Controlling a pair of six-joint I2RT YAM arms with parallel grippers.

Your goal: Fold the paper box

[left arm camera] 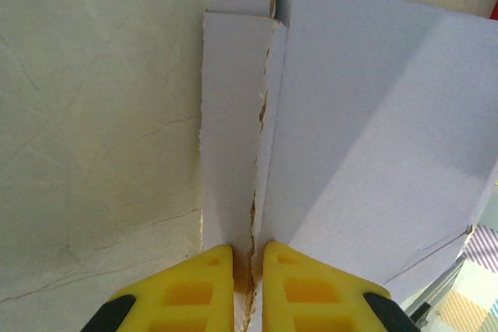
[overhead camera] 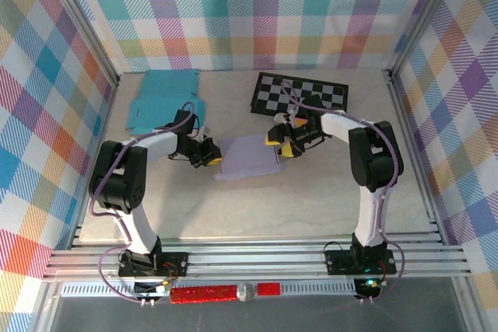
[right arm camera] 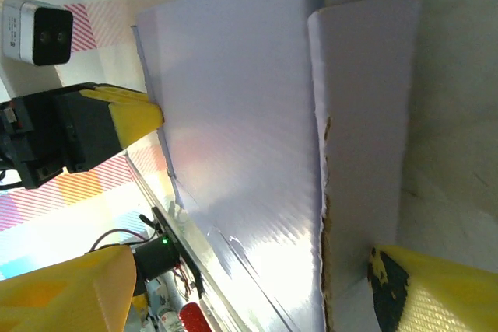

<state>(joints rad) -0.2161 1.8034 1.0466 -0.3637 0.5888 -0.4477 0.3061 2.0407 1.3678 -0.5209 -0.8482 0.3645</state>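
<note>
The lavender paper box lies partly folded on the table between my two grippers. My left gripper is at its left edge. In the left wrist view, the yellow fingers pinch the raw cardboard edges of a raised flap, and the left gripper is shut on it. My right gripper is at the box's right edge. In the right wrist view it stands wide open, with the box panel and a side flap between its spread fingers.
A flat teal box blank lies at the back left. A black-and-white checkerboard lies at the back right. Checked walls and metal rails close in the table. Bare tabletop lies in front of the box.
</note>
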